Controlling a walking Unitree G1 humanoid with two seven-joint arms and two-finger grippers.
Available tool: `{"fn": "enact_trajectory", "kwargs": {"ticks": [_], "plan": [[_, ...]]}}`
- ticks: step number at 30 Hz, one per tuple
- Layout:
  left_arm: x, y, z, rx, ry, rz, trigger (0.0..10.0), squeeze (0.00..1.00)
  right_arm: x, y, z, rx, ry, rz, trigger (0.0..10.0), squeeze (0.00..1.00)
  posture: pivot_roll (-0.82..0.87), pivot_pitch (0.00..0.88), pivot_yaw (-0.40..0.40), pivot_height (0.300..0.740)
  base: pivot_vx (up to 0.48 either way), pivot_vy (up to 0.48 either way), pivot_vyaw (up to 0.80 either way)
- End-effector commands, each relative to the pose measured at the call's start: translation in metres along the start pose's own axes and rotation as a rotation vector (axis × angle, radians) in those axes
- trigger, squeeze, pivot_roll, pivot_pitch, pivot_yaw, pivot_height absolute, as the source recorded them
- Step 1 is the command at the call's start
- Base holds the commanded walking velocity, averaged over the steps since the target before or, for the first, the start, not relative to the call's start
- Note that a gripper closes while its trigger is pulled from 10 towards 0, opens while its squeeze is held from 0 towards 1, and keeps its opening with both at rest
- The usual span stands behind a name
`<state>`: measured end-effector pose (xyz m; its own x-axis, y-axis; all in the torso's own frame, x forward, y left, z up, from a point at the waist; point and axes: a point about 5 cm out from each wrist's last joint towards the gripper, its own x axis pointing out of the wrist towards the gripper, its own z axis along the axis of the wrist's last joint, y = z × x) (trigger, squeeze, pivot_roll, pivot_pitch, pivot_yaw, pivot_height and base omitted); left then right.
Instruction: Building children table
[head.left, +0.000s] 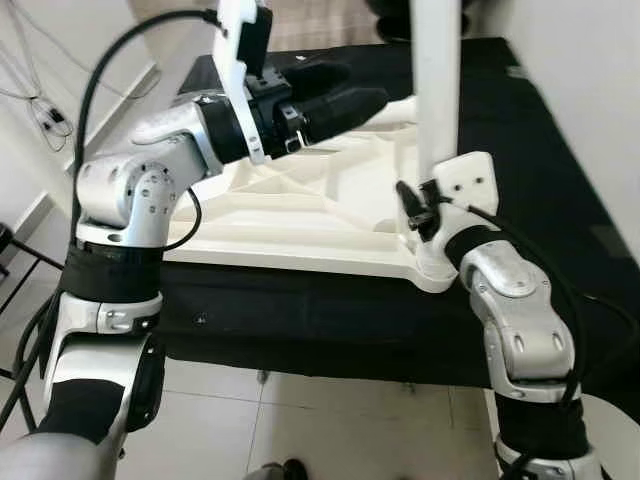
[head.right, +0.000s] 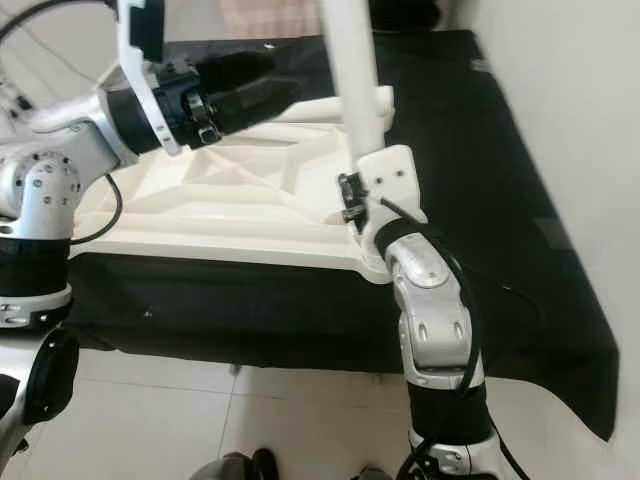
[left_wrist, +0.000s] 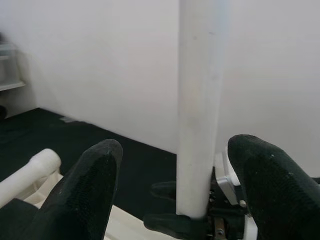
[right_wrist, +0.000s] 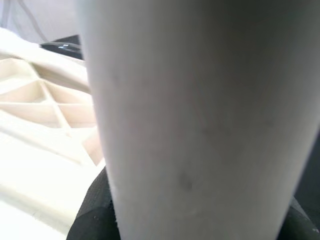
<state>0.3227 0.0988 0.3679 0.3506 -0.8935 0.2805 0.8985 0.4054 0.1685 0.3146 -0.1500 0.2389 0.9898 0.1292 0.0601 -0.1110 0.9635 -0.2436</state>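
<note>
Black cloth (head.left: 540, 140) covers the raised work surface across the middle of the head views, with pale floor tiles (head.left: 330, 420) below and a white wall (head.right: 560, 100) at the right edge.

1. Locate the white table leg (head.left: 437, 80). It stands upright at centre-right of the left eye view, its lower end at the near right corner of the tabletop (head.left: 300, 215), which lies underside up, ribs showing, on the cloth.
2. Check the right gripper (left_wrist: 172, 210). Its black fingers are clamped on the foot of the leg, just above the corner; the right wrist view shows the leg pressed close against the lens.
3. Check the left gripper (head.left: 335, 95). It hovers at upper centre over the tabletop, fingers spread apart and aimed at the leg, not touching it.
4. Note a second white leg (left_wrist: 30, 172) at the far edge of the tabletop, lower left of the left wrist view.

Caution: you cannot confirm from these views that the leg is seated in its socket. If the left gripper pushes the shaft sideways, the leg may tilt and bind, or slip through the right gripper's hold. Downward force on a misaligned leg may slide the tabletop on the cloth.
</note>
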Motion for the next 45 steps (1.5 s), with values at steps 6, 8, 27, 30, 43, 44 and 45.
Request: {"fn": "enact_trajectory", "kwargs": {"ticks": [6, 8, 27, 30, 43, 44, 45], "plan": [[0.0, -0.004, 0.0, 0.028, 0.011, 0.003, 10.0, 0.0, 0.007, 0.013, -0.034, 0.156, 0.201, -0.028, 0.0, 0.0, -0.09, 0.214, 0.058, 0.74, 0.0, 0.0, 0.0], [0.0, -0.006, 0.0, 0.026, 0.011, 0.006, 10.0, 0.0, 0.005, 0.015, -0.031, 0.182, 0.191, -0.044, 0.0, 0.0, -0.09, 0.214, 0.058, 0.74, 0.0, 0.0, 0.0], [0.009, -0.008, -0.009, -0.005, 0.032, -0.041, 10.0, 0.0, -0.006, 0.059, 0.01, 0.088, -0.087, 0.256, 0.0, 0.0, -0.09, 0.202, 0.075, 0.74, 0.0, 0.0, 0.0], [0.016, -0.014, 0.0, -0.007, -0.001, -0.124, 10.0, 0.0, -0.007, 0.065, 0.013, 0.069, -0.106, 0.29, 0.0, 0.0, -0.1, 0.194, 0.086, 0.74, 0.0, 0.0, 0.0], [0.034, -0.012, 0.007, 0.106, 0.001, -0.174, 10.0, 0.0, -0.007, 0.076, 0.027, 0.019, -0.194, 0.375, 0.0, 0.0, -0.1, 0.169, 0.101, 0.74, 0.0, 0.0, 0.0], [0.035, -0.011, 0.007, 0.106, 0.001, -0.168, 10.0, 0.0, -0.007, 0.076, 0.028, 0.017, -0.199, 0.378, 0.0, 0.0, -0.1, 0.169, 0.101, 0.74, 0.0, 0.0, 0.0], [0.037, -0.008, 0.009, 0.108, -0.009, -0.14, 3.3, 0.0, -0.008, 0.078, 0.03, 0.015, -0.212, 0.391, 0.0, 0.0, -0.1, 0.166, 0.102, 0.74, 0.0, 0.0, 0.0]]}}
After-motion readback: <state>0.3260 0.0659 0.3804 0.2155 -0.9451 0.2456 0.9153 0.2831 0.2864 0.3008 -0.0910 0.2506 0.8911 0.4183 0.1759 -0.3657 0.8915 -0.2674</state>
